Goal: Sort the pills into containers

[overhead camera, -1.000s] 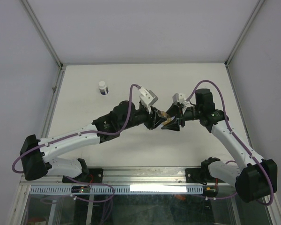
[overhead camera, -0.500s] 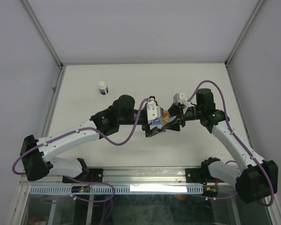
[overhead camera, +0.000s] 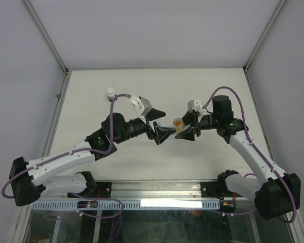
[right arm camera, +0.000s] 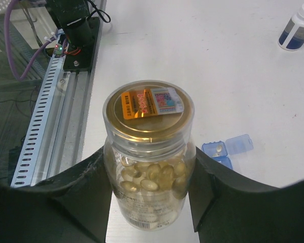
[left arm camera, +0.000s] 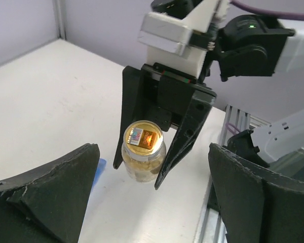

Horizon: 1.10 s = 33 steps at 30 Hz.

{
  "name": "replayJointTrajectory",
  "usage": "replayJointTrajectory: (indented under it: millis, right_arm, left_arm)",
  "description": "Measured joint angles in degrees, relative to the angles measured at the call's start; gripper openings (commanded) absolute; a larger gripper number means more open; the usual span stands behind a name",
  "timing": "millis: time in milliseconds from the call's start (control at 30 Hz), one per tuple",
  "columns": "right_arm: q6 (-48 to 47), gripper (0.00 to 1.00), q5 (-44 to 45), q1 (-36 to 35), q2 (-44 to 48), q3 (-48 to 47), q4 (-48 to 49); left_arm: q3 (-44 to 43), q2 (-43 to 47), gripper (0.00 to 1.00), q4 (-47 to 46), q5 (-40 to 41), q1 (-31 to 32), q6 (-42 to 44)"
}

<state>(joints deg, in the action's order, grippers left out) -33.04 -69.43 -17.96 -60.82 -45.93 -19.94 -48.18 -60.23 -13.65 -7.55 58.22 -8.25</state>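
The right gripper (left arm camera: pixel 144 172) pinches a clear, gold-lidded jar (right arm camera: pixel 149 202) of amber pills (right arm camera: pixel 152 174). The left gripper (overhead camera: pixel 162 124) is spread wide just before the jar's lid (right arm camera: pixel 148 109). Opening the jar looks to be the step in hand, so the next move is for the left jaws to close on that lid and twist.

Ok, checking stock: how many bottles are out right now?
2. A gold-lidded jar clamped in the right gripper; a white-capped vial standing on the table, far left. Others could be hidden.

Two end effectors (overhead camera: pixel 161 124) (overhead camera: pixel 184 129), one gold-lidded jar (right arm camera: pixel 148 126) of pills (right arm camera: pixel 152 174), one white-capped vial (right arm camera: pixel 298 25), one blue organiser (right arm camera: pixel 227 150).
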Motion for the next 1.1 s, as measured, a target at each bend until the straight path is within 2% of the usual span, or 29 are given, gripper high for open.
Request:
replayJointTrajectory:
  millis: [267,367,667,867,1000,1100]
  right_arm:
    - [0.00,0.00,0.04,0.00,0.00,0.00,0.02]
    - [0.00,0.00,0.04,0.00,0.00,-0.02,0.02]
    - [0.00,0.00,0.07,0.00,0.00,0.00,0.02]
    - [0.00,0.00,0.07,0.00,0.00,0.00,0.02]
    - [0.04,0.00,0.26,0.00,0.00,0.00,0.02]
    - [0.04,0.00,0.42,0.04,0.00,0.00,0.00]
  left_arm:
    - [-6.36,-8.11,0.85,6.43,9.11,2.36,-7.89]
    - [-7.67,-9.38,0.79,7.74,10.56,2.86,-8.70]
    - [-10.36,-13.03,0.63,9.70,11.93,2.99,-8.90]
    - [-11.13,-13.64,0.58,10.78,11.93,3.34,-8.90]
    - [-11.47,-13.92,0.47,11.17,11.34,3.34,-8.79]
    - [-12.13,-14.71,0.46,11.37,10.45,3.37,-8.48]
